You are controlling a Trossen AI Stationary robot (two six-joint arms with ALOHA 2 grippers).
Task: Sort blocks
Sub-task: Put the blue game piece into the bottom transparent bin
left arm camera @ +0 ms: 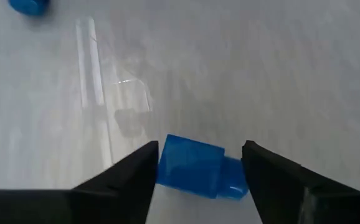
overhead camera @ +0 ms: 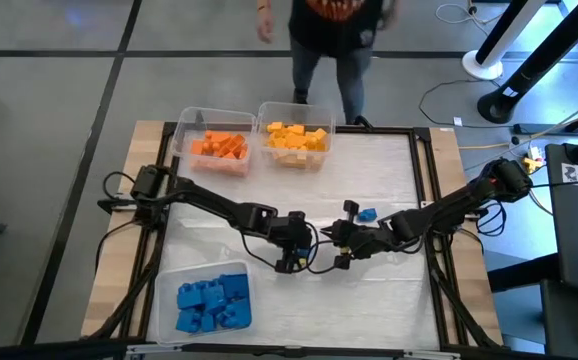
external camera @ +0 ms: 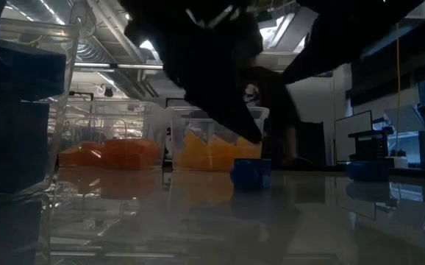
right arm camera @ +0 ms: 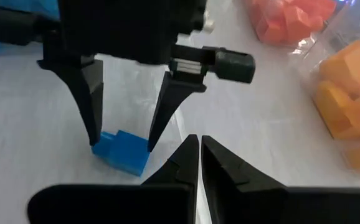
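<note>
The left tool (right arm camera: 121,146) is standing over the middle of the table (overhead camera: 389,180) with its fingers (left arm camera: 121,180) spread wide, and a blue block (left arm camera: 189,167) is lying on the table between them. From the left wrist view the block is spanning nearly the whole space between the fingers; it appears to be two joined bricks, a smaller piece projecting at one end. Neither finger is seen pressing on it.

The right tool (right arm camera: 198,155) is hovering just beside the left one, fingers closed together and holding nothing, tips pointing toward the same block.

Handling judgement: the block is hard moulded plastic, light, stiff and smooth-sided (likely to skid on the glossy table if nudged from one side only). The flat opposing side faces of the larger piece offer the best purchase; a pinch on the projecting piece would risk twisting.

A second blue block (overhead camera: 367,214) is lying loose farther back on the table, close to the right tool. The sorted blocks are resting in bins: blue ones (overhead camera: 212,302) at the near left, orange ones (overhead camera: 219,147) and yellow ones (overhead camera: 296,137) at the far edge.
</note>
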